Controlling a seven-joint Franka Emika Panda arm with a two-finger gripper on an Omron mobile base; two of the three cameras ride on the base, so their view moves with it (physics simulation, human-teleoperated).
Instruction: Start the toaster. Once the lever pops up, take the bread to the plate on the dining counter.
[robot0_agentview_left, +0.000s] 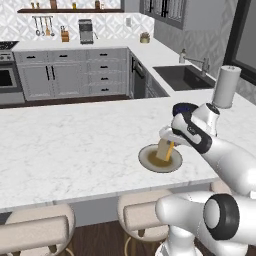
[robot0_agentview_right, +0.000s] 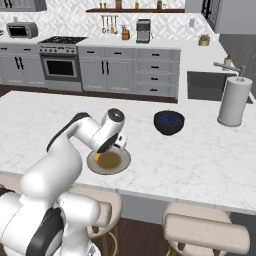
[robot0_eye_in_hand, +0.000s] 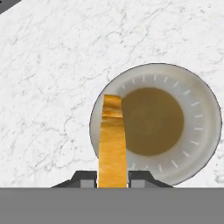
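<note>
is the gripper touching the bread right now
Touching. In the hand view the gripper has a dark fingertip pressed against each side of the bread, no gap on either side, holding it edge-on over the plate.

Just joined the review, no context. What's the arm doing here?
The gripper is shut on the bread, holding the slice on edge over the plate on the dining counter. In the left base view the bread reaches down to the plate's centre, though contact can't be confirmed. It has not been let go yet. A dark blue bowl and a paper towel roll stand further along the same counter, apart from the plate.
</note>
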